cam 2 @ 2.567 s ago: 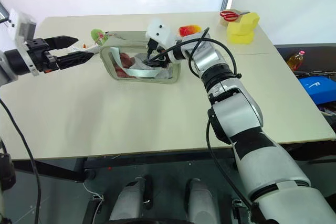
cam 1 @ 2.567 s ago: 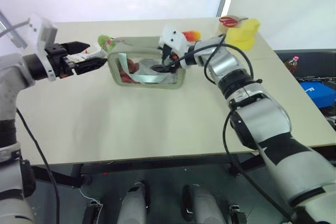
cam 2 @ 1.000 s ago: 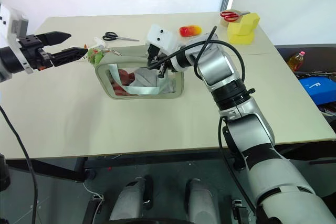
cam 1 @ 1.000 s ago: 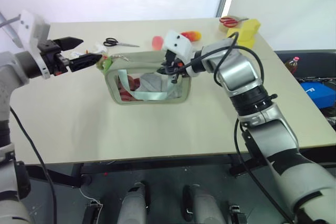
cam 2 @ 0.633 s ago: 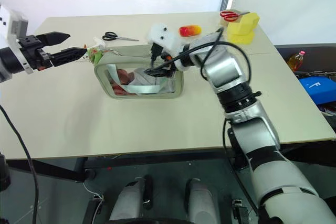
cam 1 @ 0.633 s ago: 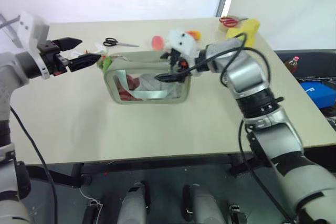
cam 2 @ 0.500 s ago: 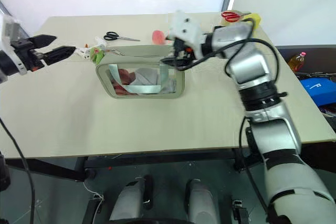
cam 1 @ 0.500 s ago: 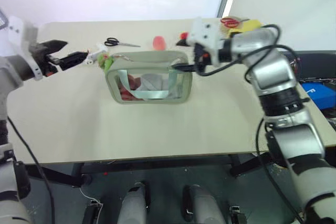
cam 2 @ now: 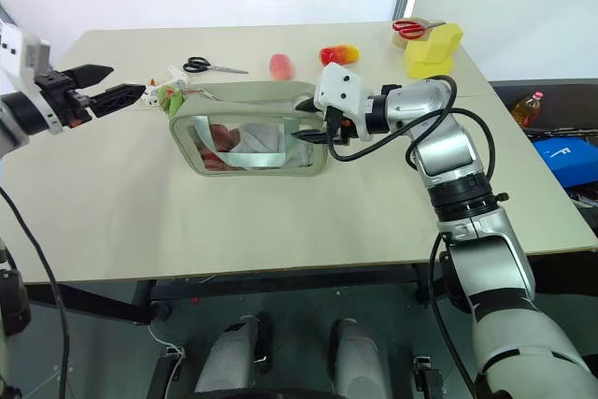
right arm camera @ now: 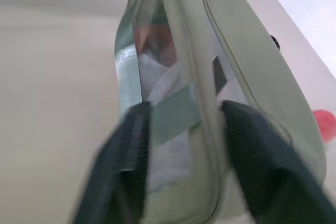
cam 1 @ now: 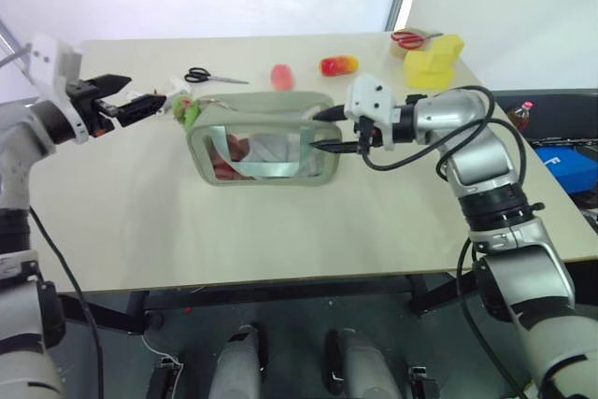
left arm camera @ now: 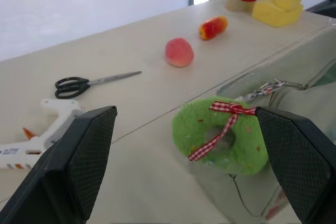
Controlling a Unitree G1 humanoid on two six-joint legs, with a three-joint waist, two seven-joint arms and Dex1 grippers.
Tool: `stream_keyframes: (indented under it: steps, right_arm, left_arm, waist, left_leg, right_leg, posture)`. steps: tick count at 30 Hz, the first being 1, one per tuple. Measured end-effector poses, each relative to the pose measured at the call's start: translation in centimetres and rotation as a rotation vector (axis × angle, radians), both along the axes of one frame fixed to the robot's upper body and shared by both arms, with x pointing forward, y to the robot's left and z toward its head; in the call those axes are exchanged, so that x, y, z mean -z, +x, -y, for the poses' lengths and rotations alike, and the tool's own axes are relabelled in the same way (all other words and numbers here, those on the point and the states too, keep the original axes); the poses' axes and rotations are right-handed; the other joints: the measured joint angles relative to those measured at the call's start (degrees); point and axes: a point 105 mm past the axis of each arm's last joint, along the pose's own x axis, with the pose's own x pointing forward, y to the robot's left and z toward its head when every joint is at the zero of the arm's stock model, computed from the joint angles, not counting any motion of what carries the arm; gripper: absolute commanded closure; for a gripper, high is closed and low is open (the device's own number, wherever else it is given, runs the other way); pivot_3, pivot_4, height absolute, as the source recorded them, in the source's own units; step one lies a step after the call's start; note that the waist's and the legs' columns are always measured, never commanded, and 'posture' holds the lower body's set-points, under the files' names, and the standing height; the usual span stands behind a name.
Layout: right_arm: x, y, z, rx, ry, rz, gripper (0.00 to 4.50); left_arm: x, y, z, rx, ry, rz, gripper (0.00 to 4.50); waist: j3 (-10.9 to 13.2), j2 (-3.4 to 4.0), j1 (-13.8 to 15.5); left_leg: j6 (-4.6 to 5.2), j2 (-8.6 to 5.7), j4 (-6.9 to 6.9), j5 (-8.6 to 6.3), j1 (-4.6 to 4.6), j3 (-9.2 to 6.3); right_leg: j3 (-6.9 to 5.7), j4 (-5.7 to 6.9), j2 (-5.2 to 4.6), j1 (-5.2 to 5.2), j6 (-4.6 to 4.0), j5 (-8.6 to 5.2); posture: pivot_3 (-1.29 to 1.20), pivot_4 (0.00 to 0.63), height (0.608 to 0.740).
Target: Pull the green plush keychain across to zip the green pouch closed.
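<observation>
The green pouch [cam 1: 263, 142] stands on the table with its clear window facing me, red and grey contents inside. The green plush keychain [left arm camera: 220, 135], a fuzzy ring with a red checked ribbon, hangs at the pouch's left top corner [cam 1: 190, 112]. My left gripper [cam 1: 138, 92] is open, level, a short way left of the keychain with nothing between its fingers. My right gripper [cam 2: 302, 121] is at the pouch's right end, jaws apart on either side of it. In the right wrist view the pouch [right arm camera: 210, 72] lies between the blurred fingers [right arm camera: 118, 177]; I cannot tell whether they touch it.
Behind the pouch lie black scissors [cam 1: 207, 75], a white tool with an orange tip [left arm camera: 31, 140], a small pink lump [cam 1: 281, 77] and a red-and-yellow plush toy [cam 1: 338, 64]. A yellow block [cam 1: 433, 60] and red scissors on a tape roll [cam 1: 405, 39] sit far right.
My right gripper let go of the pouch's middle, swung out to the right and came back to its right end. My left gripper stayed open and shifted slightly left.
</observation>
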Motion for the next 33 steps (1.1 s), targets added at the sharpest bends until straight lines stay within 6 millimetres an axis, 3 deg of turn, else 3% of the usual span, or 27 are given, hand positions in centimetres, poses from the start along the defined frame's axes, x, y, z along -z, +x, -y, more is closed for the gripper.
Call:
stream_keyframes:
  steps: [1,2,11,16,19,26,33]
  right_arm:
    - [0.0,0.0,0.0,0.001,0.001,-0.002,4.42]
    - [0.1,0.0,0.0,0.0,0.001,-0.004,4.47]
    - [0.2,-0.2,-0.1,-0.018,-0.01,-0.003,4.47]
    - [0.2,-0.2,-0.2,-0.018,-0.011,-0.002,4.47]
    - [0.3,-0.2,-0.2,-0.019,-0.012,-0.002,4.5]
    - [0.2,-0.1,-0.2,-0.013,-0.01,0.006,4.5]
    - [0.2,0.1,-0.1,0.005,-0.005,0.013,4.5]
  left_arm:
    - [0.2,0.3,0.0,-0.002,-0.008,0.0,0.0]
    - [0.4,0.6,0.1,-0.004,-0.011,0.0,0.0]
    - [6.0,3.1,0.2,-0.046,-0.007,-0.1,0.0]
    - [5.7,3.9,1.1,-0.03,-0.004,-0.084,0.0]
    - [4.9,4.1,1.6,-0.015,-0.011,-0.062,0.84]
    - [3.6,4.0,2.4,0.035,-0.039,-0.031,4.43]
    - [1.6,3.5,2.5,0.057,-0.04,-0.002,4.48]
  waist:
    - [0.0,0.0,0.01]
    - [0.0,0.0,0.0]
    - [0.0,0.0,-0.05]
    - [0.0,0.0,-0.07]
    - [0.0,-0.01,-0.07]
    - [0.0,-0.01,-0.09]
    - [0.0,-0.01,-0.06]
  left_leg:
    - [0.0,0.0,0.0,0.0,0.0,0.0]
    - [0.0,0.0,0.0,0.0,0.0,0.0]
    - [0.1,0.0,0.01,0.06,0.01,0.0]
    - [0.1,0.0,0.02,0.06,0.01,0.0]
    - [0.11,0.0,0.01,0.07,0.01,0.0]
    - [0.11,0.0,0.02,0.07,0.01,-0.01]
    - [0.11,0.0,0.02,0.07,0.01,-0.01]
  right_leg:
    - [0.0,0.0,0.0,0.0,0.0,0.0]
    - [0.0,0.0,0.0,0.0,0.0,0.0]
    - [0.0,0.01,0.01,0.0,0.09,0.05]
    - [0.0,0.02,0.0,0.0,0.09,0.06]
    - [0.0,0.03,0.01,0.0,0.14,0.09]
    - [0.0,0.03,0.01,0.0,0.18,0.11]
    - [-0.01,0.03,0.01,0.0,0.18,0.11]
  posture:
    - [0.0,0.15,0.74]
    - [0.0,0.15,0.74]
    - [0.0,0.15,0.74]
    - [0.0,0.15,0.74]
    - [0.0,0.15,0.74]
    - [0.0,0.15,0.74]
    - [0.0,0.15,0.74]
